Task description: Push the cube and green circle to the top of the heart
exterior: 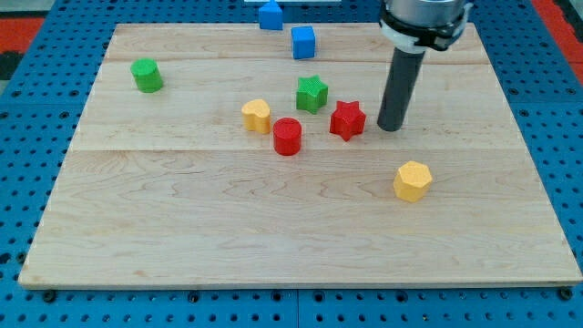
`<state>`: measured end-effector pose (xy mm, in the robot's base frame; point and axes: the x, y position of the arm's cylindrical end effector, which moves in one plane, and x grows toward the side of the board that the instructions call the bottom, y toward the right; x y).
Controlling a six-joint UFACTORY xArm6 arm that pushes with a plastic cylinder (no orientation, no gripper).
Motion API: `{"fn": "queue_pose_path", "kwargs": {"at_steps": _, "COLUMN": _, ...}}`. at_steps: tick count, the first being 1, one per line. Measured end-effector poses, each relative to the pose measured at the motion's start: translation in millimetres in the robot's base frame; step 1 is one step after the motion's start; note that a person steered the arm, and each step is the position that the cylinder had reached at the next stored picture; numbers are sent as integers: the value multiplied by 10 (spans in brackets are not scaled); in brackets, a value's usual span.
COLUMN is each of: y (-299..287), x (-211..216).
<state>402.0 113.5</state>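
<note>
A: Starting big: wooden board [301, 228], then my tip [392, 128], down on the board just right of the red star [347, 119], near it but apart. No fingers on this rig, just a bare rod, so nothing to open or close.

B: Task blocks?

A: Blue cube [303, 42] at the view's top, centre. Green circle [146, 75] far upper left. Heart is the yellow one [257, 116], I think; the notch is hard to read from here. Another blue block [270, 15] sits at the very top edge, partly cut off, shape unclear.

B: Handling?

A: Both look like small rigid plastic, light, likely to slide easily on smooth wood. No grasping; push only. Cube: press a flat face square on or it'll spin. Circle: round side, so aim through its centre or it'll slip off sideways.

B: Orientation?

A: Cube sits flat, faces turned a little against the board edges, no long axis. Circle stands upright, axis vertical, no facing direction.

B: Others?

A: Green star [311, 93], red cylinder [287, 137], yellow hexagon [413, 180]. The cylinder sits just beside the heart, below and to its right.
</note>
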Motion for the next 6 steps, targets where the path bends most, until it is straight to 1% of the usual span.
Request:
{"fn": "queue_pose_path", "kwargs": {"at_steps": 1, "y": -496, "x": -9}}
{"fn": "queue_pose_path", "kwargs": {"at_steps": 2, "y": -364, "x": -139}}
{"fn": "queue_pose_path", "kwargs": {"at_steps": 3, "y": 352, "x": -959}}
{"fn": "queue_pose_path", "kwargs": {"at_steps": 4, "y": 10, "x": -1693}}
{"fn": "queue_pose_path", "kwargs": {"at_steps": 5, "y": -311, "x": -2074}}
{"fn": "queue_pose_path", "kwargs": {"at_steps": 6, "y": -983, "x": -1891}}
